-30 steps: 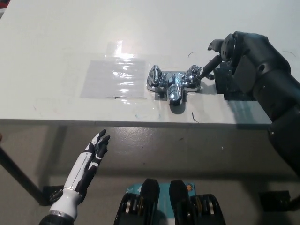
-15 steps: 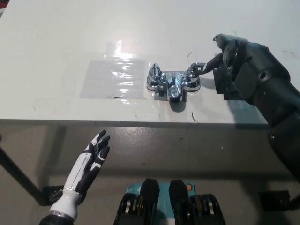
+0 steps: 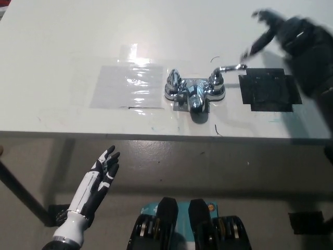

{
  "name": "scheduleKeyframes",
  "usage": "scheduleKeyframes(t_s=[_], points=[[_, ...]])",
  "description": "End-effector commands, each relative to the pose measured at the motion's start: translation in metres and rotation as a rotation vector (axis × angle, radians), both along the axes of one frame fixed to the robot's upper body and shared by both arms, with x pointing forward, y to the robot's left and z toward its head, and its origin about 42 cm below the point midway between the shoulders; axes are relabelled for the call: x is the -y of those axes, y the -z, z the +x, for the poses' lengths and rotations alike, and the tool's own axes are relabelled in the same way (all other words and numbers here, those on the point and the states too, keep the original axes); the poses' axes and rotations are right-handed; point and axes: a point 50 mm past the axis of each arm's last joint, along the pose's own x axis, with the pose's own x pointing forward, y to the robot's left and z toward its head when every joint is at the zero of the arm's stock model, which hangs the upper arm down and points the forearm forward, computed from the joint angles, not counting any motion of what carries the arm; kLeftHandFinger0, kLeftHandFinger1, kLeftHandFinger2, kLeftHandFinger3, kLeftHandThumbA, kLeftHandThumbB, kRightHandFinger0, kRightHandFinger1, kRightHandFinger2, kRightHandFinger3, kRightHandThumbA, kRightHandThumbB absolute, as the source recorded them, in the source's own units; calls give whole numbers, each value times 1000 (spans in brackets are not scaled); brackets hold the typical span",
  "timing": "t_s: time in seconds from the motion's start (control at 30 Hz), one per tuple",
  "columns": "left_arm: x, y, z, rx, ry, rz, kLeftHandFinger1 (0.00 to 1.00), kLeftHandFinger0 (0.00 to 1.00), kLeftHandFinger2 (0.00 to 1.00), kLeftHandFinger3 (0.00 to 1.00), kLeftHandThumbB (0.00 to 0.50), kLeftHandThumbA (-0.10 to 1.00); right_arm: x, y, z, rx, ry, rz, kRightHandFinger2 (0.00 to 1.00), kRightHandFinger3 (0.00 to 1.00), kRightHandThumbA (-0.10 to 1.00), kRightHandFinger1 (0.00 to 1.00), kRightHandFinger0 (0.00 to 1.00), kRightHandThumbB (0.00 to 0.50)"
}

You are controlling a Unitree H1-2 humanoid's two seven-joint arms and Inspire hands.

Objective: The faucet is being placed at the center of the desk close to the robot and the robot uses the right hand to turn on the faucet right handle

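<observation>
A chrome faucet (image 3: 193, 92) stands near the middle of the white desk (image 3: 62, 47), close to its front edge. Its right handle (image 3: 229, 69) now sticks out to the right, lever pointing away from the spout. My black right hand (image 3: 276, 32) is blurred with motion at the upper right, lifted off the handle, fingers spread and holding nothing. My white left hand (image 3: 100, 174) rests below the desk edge at the lower left, fingers straight and apart.
A clear plastic sheet (image 3: 126, 86) is taped to the desk left of the faucet. A black square patch (image 3: 269, 89) lies just right of it. Small dark marks dot the desk near the faucet.
The right hand pushed the right handle's lever outward to the right, then pulled away up and to the right. The black patch it covered is now uncovered. The left hand stayed put.
</observation>
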Motion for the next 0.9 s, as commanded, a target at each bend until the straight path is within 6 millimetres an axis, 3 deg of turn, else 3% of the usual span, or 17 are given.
scheduleKeyframes(t_s=[0.0, 0.07, 0.1, 0.13, 0.2, 0.27, 0.33, 0.37, 0.4, 0.5, 0.53, 0.57, 0.6, 0.63, 0.7, 0.77, 0.87], points=[[-4, -10, 2, 53, 18, -18, 1000, 1000, 1000, 1000, 24, 870, 46, -136, -30, 216, -133, 241, 1000, 1000, 1000, 1000, 1000, 300], [-4, -11, 3, 50, 18, -18, 1000, 1000, 1000, 1000, 23, 873, 52, -152, -44, 272, -190, 250, 1000, 1000, 1000, 1000, 1000, 268], [-4, -13, 2, 46, 14, -23, 1000, 1000, 1000, 1000, 16, 870, 58, -164, -52, 318, -206, 318, 1000, 1000, 1000, 1000, 1000, 289], [-4, -13, 2, 46, 15, -23, 1000, 1000, 1000, 1000, 7, 864, 62, -176, -63, 358, -222, 383, 1000, 1000, 932, 1000, 1000, 346], [-4, -13, 1, 43, 13, -24, 1000, 1000, 1000, 1000, 14, 859, 68, -192, -79, 422, -258, 424, 1000, 1000, 869, 1000, 1000, 355], [-4, -13, 2, 47, 17, -25, 1000, 1000, 1000, 1000, 4, 853, 76, -208, -98, 495, -292, 403, 1000, 1000, 887, 1000, 1000, 383], [-4, -13, 1, 47, 17, -27, 1000, 1000, 1000, 1000, 4, 847, 81, -223, -119, 570, -351, 432, 1000, 1000, 863, 1000, 1000, 361], [-4, -13, 1, 46, 18, -27, 1000, 1000, 1000, 1000, 5, 847, 84, -228, -127, 612, -362, 449, 1000, 1000, 860, 1000, 1000, 382], [-6, -17, 5, 56, 13, -24, 1000, 1000, 1000, 1000, 13, 849, 84, -239, -144, 705, -388, 497, 1000, 1000, 931, 1000, 1000, 365], [-7, -21, 10, 65, 15, -27, 1000, 1000, 1000, 1000, 11, 851, 84, -251, -181, 878, -424, 535, 1000, 1000, 1000, 1000, 1000, 361], [-7, -22, 12, 70, 14, -28, 1000, 1000, 1000, 1000, 10, 853, 82, -253, -192, 927, -428, 542, 1000, 1000, 1000, 1000, 1000, 388], [-8, -24, 14, 75, 14, -28, 1000, 1000, 1000, 1000, 9, 856, 79, -253, -206, 990, -443, 551, 1000, 1000, 1000, 1000, 1000, 335], [-8, -25, 14, 77, 15, -28, 1000, 1000, 1000, 1000, 8, 858, 78, -252, -215, 1021, -459, 557, 1000, 1000, 1000, 1000, 1000, 329], [-8, -28, 19, 83, 11, -29, 1000, 1000, 1000, 1000, 8, 864, 77, -251, -228, 1056, -493, 553, 1000, 1000, 1000, 1000, 1000, 292], [-8, -31, 22, 97, 16, -34, 1000, 1000, 1000, 1000, 12, 872, 71, -236, -255, 1140, -539, 558, 1000, 1000, 1000, 1000, 1000, 316], [-7, -33, 25, 113, 22, -26, 1000, 1000, 1000, 1000, 28, 915, 67, -220, -277, 1191, -582, 558, 1000, 1000, 1000, 1000, 1000, 292], [-7, -35, 26, 120, 22, -21, 1000, 1000, 1000, 1000, 42, 964, 63, -191, -307, 1230, -621, 515, 1000, 1000, 1000, 1000, 1000, 296]])
